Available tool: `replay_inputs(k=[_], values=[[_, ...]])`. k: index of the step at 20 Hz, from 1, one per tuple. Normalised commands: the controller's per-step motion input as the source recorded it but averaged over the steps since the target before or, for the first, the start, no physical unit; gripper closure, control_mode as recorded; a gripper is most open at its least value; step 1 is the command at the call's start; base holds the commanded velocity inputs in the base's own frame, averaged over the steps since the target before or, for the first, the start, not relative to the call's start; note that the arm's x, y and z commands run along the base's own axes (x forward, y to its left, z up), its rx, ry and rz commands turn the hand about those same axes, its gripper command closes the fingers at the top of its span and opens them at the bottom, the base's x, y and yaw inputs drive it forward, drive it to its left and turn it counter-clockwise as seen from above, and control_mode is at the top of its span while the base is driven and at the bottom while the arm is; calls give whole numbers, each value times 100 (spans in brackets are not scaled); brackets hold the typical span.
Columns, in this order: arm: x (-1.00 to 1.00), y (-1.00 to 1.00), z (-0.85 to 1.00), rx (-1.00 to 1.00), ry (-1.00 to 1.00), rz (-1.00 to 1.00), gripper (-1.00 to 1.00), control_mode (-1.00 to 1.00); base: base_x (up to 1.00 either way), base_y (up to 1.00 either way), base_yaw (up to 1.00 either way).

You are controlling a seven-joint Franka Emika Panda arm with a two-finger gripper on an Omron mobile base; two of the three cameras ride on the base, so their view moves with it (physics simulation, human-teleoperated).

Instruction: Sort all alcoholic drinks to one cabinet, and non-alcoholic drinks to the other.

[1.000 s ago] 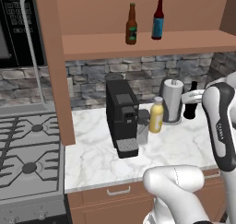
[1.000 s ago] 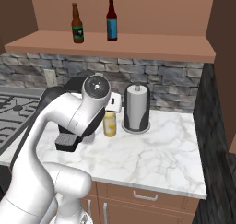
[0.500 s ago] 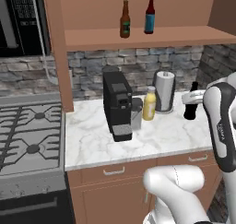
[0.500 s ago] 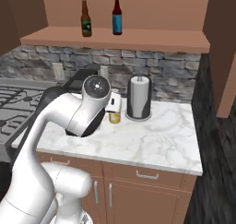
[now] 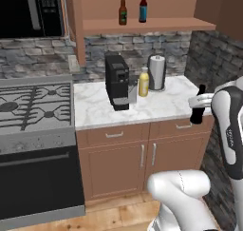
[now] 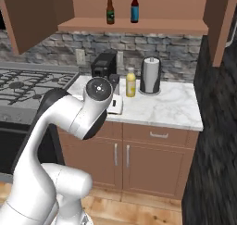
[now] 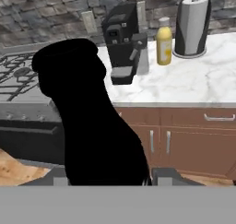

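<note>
- Two slim long-necked bottles stand upright side by side, a little apart, on the open cabinet shelf at the upper middle of the left base view: the brown bottle with a green label on the left, the blue bottle with a dark red neck on the right.
- We see the same pair at the top centre of the right base view, again brown left of blue.
- We find the gripper at the right edge of the left base view, in front of the counter edge, closed around the black cola bottle, which stands roughly upright in it.
- In the hand view the cola bottle is a large black shape from the upper left down to the bottom centre, with a finger tip on either side of it.
- We see the yellow bottle with its whitish cap upright on the marble counter at the middle of the left base view, between the black coffee machine on its left and the paper towel roll on its right, just beside both.
- In the upper middle of the hand view, the yellow bottle sits left of the towel roll.
- We note a cabinet door swung open at the upper left of the right base view.
- A stove fills the left of the left base view, with a microwave above it at the upper left.
- Below the counter we see drawer and door fronts with silver handles.
</note>
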Motion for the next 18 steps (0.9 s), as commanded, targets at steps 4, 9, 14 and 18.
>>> replay_inputs(k=[4, 9, 14, 18], values=[[0, 0, 0, 0, 0, 0, 100, 100, -91, 100, 0], [0, 0, 0, 0, 0, 0, 100, 100, -48, 100, -1], [0, 0, 0, 0, 0, 0, 100, 100, -13, 100, -3], [0, 0, 0, 0, 0, 0, 100, 100, 35, 82, 0]])
